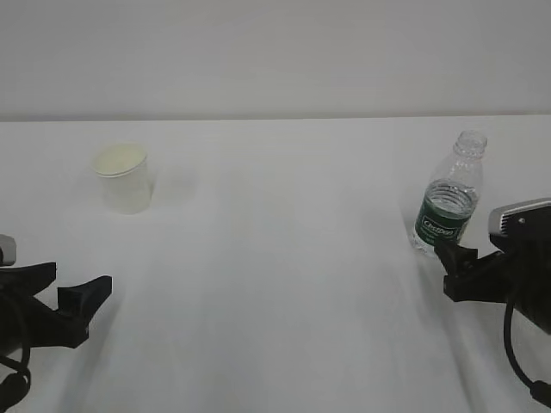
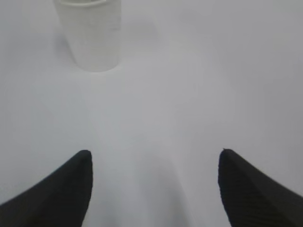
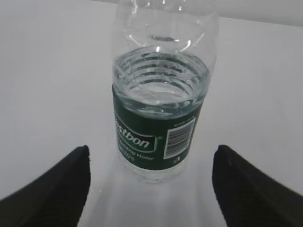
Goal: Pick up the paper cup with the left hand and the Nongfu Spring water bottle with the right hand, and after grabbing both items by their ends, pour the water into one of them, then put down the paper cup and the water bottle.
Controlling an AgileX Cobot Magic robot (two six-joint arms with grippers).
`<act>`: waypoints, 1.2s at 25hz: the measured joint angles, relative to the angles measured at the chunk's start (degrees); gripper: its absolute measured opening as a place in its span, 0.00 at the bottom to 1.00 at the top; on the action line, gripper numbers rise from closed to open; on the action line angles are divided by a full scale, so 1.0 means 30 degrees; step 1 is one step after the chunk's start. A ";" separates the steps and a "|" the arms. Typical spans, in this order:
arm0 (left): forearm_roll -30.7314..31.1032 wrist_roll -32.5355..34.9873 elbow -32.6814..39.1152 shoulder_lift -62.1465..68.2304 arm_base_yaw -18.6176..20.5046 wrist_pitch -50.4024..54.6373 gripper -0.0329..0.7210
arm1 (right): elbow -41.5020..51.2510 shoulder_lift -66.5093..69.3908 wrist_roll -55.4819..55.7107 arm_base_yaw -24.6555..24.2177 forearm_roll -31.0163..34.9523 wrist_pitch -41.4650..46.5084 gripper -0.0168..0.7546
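Note:
A small white paper cup stands upright at the far left of the white table; in the left wrist view the cup sits well ahead of the fingers and left of centre. My left gripper hovers low near the front left, open and empty, also seen as the left gripper. The capless water bottle with a dark green label stands upright at the right, partly filled with clear water. My right gripper is open just short of the bottle, whose base lies beyond the fingertips.
A pale wall rises behind the table's far edge. Bare white tabletop lies between cup and bottle.

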 joint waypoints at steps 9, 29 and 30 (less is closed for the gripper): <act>-0.0075 0.0192 -0.2048 0.0050 0.0000 0.0000 0.82 | -0.1356 0.1397 0.0030 0.0000 -0.0077 0.0000 0.80; -0.0075 0.0798 -0.3360 0.0110 0.0000 0.0443 0.82 | -0.3561 0.3225 0.0093 0.0000 -0.0117 0.0000 0.80; -0.0075 0.0826 -0.3360 0.0110 0.0000 0.0443 0.82 | -0.3704 0.3225 0.0093 0.0000 -0.0081 0.0000 0.80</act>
